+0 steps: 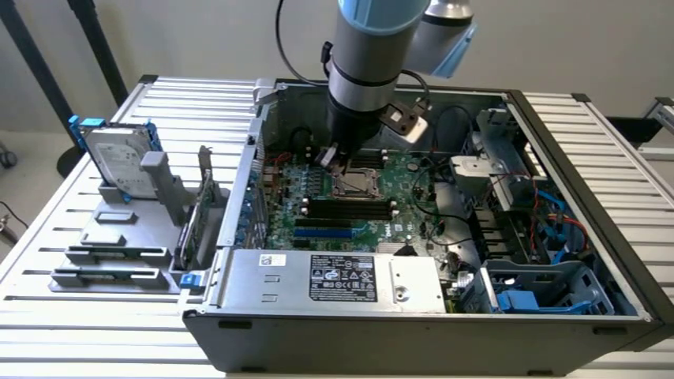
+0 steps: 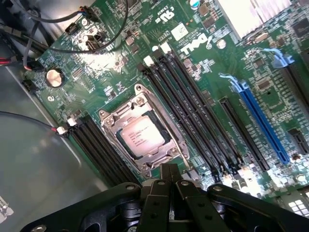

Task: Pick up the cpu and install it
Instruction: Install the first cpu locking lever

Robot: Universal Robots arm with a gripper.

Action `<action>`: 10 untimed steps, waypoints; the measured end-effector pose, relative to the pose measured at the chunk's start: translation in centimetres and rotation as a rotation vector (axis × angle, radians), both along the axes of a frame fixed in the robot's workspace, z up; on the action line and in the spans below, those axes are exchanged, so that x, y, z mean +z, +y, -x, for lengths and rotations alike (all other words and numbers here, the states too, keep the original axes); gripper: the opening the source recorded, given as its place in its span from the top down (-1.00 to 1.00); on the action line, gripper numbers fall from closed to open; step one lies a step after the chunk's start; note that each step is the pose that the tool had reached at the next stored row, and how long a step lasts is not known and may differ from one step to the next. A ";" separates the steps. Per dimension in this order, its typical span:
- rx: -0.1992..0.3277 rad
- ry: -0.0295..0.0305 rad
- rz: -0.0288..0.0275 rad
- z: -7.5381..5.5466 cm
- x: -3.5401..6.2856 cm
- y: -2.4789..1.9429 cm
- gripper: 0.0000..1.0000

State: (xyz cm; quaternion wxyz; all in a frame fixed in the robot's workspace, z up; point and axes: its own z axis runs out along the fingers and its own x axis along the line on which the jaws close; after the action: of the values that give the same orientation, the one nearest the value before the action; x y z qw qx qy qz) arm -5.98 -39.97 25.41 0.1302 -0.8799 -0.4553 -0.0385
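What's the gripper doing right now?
Gripper: closed, holding nothing, just above the motherboard; the cpu sits in its socket.

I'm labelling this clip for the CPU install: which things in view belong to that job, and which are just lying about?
Job:
- cpu, seated in its socket on the motherboard
- end effector, shut, empty, beside the socket

Lying about:
- hard drive on the rack outside the case
- memory sticks
- blue slot
- power supply

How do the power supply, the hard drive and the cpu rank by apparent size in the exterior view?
1. power supply, also nearest the camera
2. hard drive
3. cpu, seated in its socket, clearly smallest
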 end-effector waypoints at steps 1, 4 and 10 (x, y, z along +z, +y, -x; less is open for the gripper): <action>-0.001 0.0011 0.0001 0.0 0.07 -0.19 0.79; -0.002 0.0026 0.0000 0.1 0.10 -0.76 0.79; -0.006 0.0032 -0.0002 0.5 0.00 -1.27 0.79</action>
State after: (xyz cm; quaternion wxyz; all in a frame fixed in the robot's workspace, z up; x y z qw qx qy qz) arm -6.48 -41.25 25.41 0.1309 -0.8812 -0.4526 -0.0375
